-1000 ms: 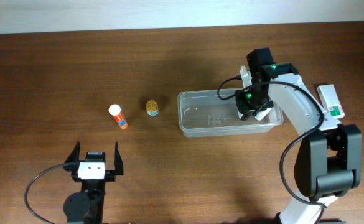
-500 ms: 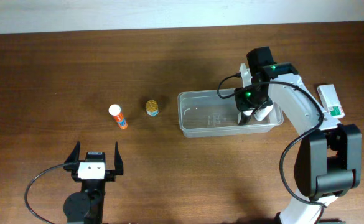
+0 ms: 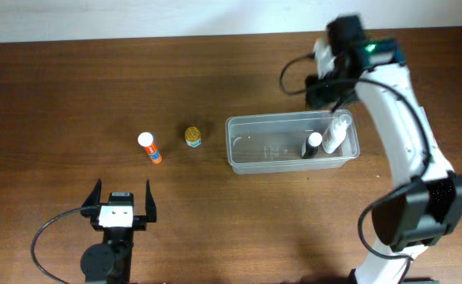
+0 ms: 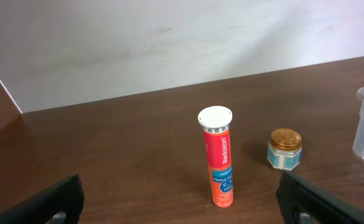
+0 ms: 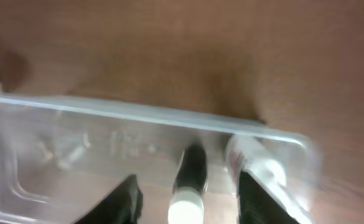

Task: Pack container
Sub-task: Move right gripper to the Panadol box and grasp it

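The clear plastic container [image 3: 250,150] stands right of centre on the table. At its right end, a black bottle with a white cap [image 3: 313,145] and a white bottle [image 3: 337,132] are inside it. My right gripper [image 3: 324,90] is open and empty, raised above the container's far right rim. In the right wrist view its fingers [image 5: 191,211] frame the black bottle [image 5: 192,171] and the white bottle [image 5: 256,163] below, inside the container [image 5: 76,109]. My left gripper [image 3: 122,202] is open and empty near the front edge.
An orange tube with a white cap [image 3: 149,147] and a small gold-lidded jar [image 3: 193,137] stand left of the container. In the left wrist view the tube [image 4: 218,155] and jar [image 4: 285,148] stand ahead of the open fingers [image 4: 182,211].
My right gripper has let go of the black bottle inside the container and risen away toward the table's far side. The left arm has not moved.
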